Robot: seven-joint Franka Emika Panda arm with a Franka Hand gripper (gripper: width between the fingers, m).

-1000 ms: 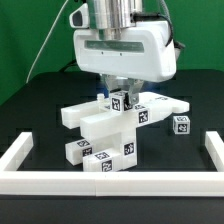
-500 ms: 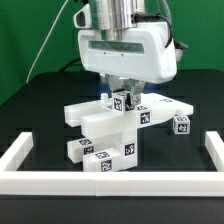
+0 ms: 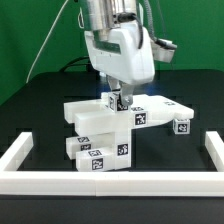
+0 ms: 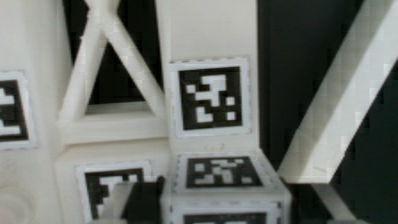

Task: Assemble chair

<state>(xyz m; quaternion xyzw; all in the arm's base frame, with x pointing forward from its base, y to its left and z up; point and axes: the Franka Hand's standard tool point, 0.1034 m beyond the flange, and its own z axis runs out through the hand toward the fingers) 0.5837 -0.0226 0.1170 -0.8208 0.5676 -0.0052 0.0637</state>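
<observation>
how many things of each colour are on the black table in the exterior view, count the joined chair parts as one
White, tagged: 2, the chair assembly and a small loose cube
White, plain: 1, the border rail
White robot gripper: 1, down at the assembly's top, fingers visible
Total: 4

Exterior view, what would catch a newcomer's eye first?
The white arm fills the top middle, its end effector down on the chair parts stacked mid-table. Their black-and-white tags stand out; the wrist view shows one tag large, beside a cross brace. A white rail borders the table.
</observation>
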